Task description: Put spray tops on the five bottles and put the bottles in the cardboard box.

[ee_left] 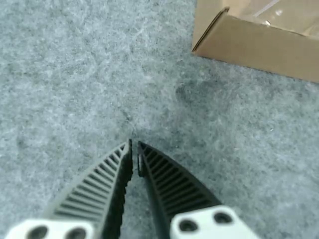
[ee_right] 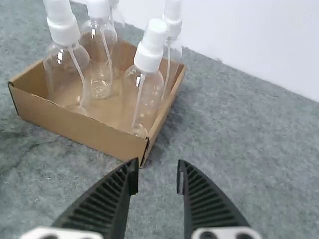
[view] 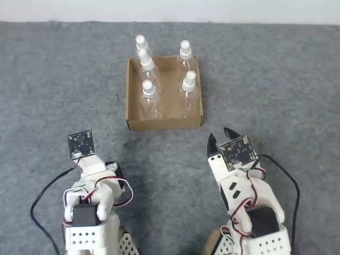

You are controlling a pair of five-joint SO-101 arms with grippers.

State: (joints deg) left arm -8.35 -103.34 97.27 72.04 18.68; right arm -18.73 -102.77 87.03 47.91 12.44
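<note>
On the high view I have the cardboard box (view: 164,123) sitting on the grey carpet (view: 64,79), out in front of both arms. Five clear bottles (view: 152,106) stand upright inside it, three along one side and two along the other. Each one wears a white spray top (view: 149,87). The right gripper (view: 220,135) sits near the box's front corner but apart from it. Its dark fingers (view: 211,144) are spread and hold nothing.

On the left wrist view, the left gripper (ee_left: 134,145) hangs over bare carpet (ee_left: 60,74). Its ribbed fingers (ee_left: 107,181) are drawn together with barely a sliver between the tips, and nothing is in them. A corner of the box (ee_left: 259,47) shows farther off.

On the right wrist view, the right gripper (ee_right: 157,167) has its fingers (ee_right: 112,199) parted and empty. The box's near corner (ee_right: 142,147) is just beyond the tips. The bottles (ee_right: 142,89) stand inside the box with their tops (ee_right: 151,45) on, and a white wall (ee_right: 249,35) rises behind.
</note>
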